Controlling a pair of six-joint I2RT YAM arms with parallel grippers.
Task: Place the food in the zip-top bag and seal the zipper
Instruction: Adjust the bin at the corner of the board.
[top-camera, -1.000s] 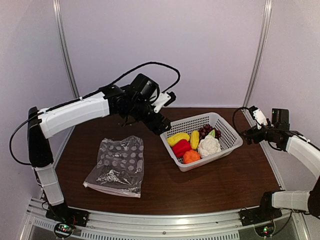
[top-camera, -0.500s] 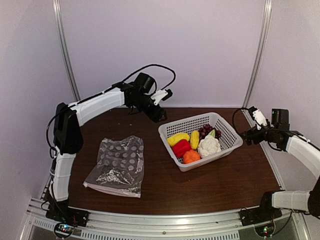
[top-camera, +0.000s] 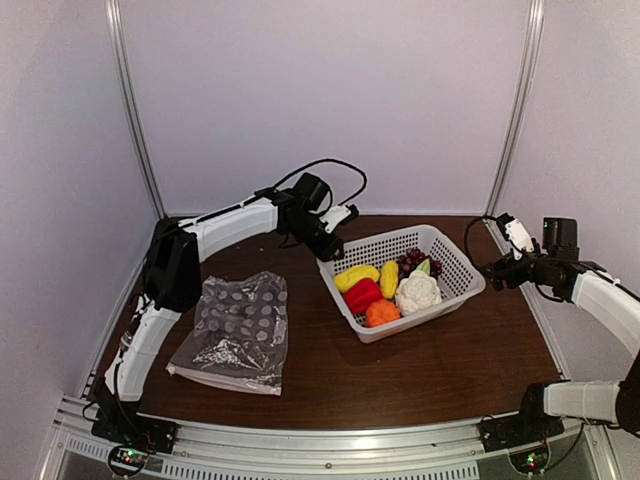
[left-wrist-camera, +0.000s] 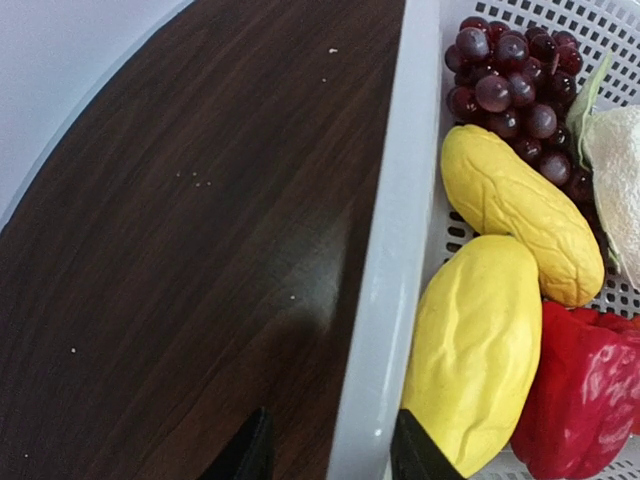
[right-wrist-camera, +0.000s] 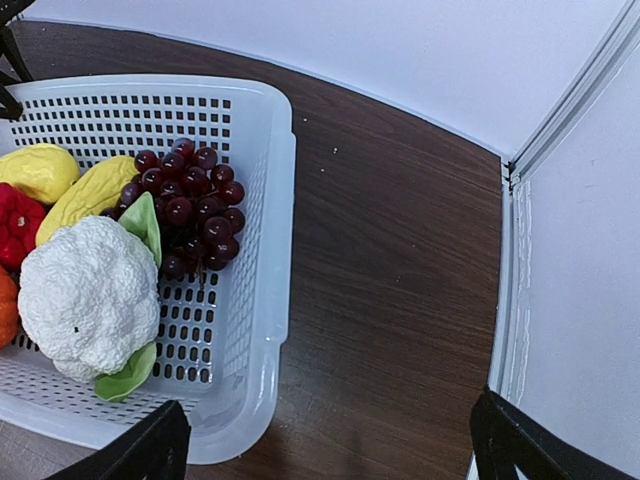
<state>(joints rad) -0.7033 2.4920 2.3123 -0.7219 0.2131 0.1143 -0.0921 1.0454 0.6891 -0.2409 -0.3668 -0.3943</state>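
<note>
The food lies in a white perforated basket (top-camera: 462, 288): two yellow pieces (left-wrist-camera: 480, 350), a red pepper (left-wrist-camera: 590, 400), an orange fruit (top-camera: 382, 313), purple grapes (left-wrist-camera: 505, 80) and a white cauliflower (right-wrist-camera: 85, 295). My left gripper (left-wrist-camera: 330, 432) is low at the basket's left rim (left-wrist-camera: 395, 220). Its jaws are open astride that rim, one finger outside over the table with a gap to the rim, the other inside against a yellow piece. The dotted zip-top bag (top-camera: 238, 330) lies flat on the left, empty, with a whitish strip along its near edge (top-camera: 222, 377). My right gripper (right-wrist-camera: 328, 420) hovers wide open beside the basket's right end.
The dark wooden table (top-camera: 430, 370) is walled by pale panels at the back and both sides. A metal post (right-wrist-camera: 560, 130) stands close to my right gripper. The left arm (top-camera: 235, 222) stretches across the back, above the bag.
My left arm has dropped and reached right to the basket's left rim, and its jaws have narrowed around that rim. The right arm, bag and food have not moved.
</note>
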